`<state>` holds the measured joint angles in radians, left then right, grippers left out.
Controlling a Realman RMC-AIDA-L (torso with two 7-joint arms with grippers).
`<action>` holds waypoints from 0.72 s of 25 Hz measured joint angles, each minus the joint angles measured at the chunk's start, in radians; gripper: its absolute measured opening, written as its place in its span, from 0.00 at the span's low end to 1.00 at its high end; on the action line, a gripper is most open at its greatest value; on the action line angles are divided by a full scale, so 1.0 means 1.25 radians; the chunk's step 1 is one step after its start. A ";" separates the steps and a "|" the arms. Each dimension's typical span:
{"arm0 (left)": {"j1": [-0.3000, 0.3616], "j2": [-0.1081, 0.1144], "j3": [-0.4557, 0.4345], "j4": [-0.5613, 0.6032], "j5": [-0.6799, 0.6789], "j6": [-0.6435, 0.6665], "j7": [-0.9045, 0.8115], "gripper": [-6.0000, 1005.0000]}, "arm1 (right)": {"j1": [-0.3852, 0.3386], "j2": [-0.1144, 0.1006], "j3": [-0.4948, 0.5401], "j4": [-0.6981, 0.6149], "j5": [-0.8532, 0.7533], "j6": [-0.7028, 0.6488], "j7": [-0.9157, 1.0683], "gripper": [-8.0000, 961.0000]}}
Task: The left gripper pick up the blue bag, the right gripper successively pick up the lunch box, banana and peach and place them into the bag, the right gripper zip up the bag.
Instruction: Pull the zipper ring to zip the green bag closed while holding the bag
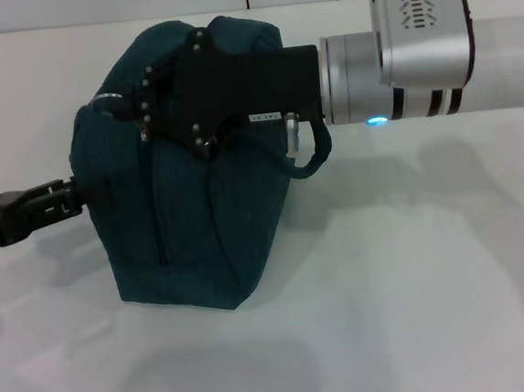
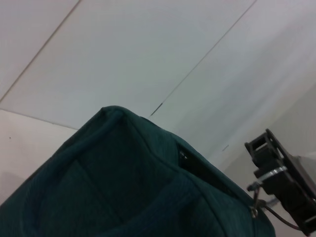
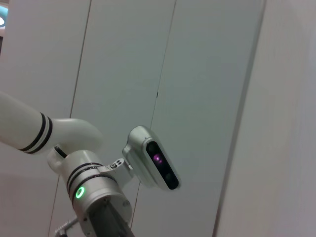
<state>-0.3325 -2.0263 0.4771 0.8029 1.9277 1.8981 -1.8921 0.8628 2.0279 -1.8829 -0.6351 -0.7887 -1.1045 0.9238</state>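
Observation:
The dark blue bag [image 1: 200,220] stands upright on the white table [image 1: 417,283]; it also fills the lower part of the left wrist view [image 2: 113,187]. My left gripper [image 1: 68,198] reaches in from the left and is shut on the bag's left side. My right gripper [image 1: 124,105] lies across the top of the bag with its fingers closed at the metal zipper pull [image 1: 105,101] near the top left corner. It shows farther off in the left wrist view [image 2: 276,173]. The lunch box, banana and peach are out of view.
A dark slit [image 2: 197,168] runs along the bag's top seam. The right wrist view shows only my left arm's wrist [image 3: 98,192] against wall panels. The table's far edge [image 1: 45,30] meets the wall behind the bag.

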 joint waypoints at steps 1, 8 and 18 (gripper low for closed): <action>-0.001 0.000 0.000 0.000 0.000 -0.003 0.000 0.68 | 0.000 0.000 -0.001 0.000 0.001 -0.001 0.000 0.02; -0.010 0.000 0.000 -0.002 0.024 -0.017 -0.004 0.67 | -0.030 0.000 -0.003 -0.016 0.021 -0.004 0.000 0.02; -0.015 -0.001 0.000 -0.012 0.030 -0.018 -0.011 0.31 | -0.085 0.000 -0.001 -0.038 0.022 -0.013 0.005 0.02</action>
<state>-0.3517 -2.0276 0.4771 0.7878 1.9658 1.8758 -1.9062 0.7571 2.0278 -1.8836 -0.6826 -0.7610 -1.1212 0.9298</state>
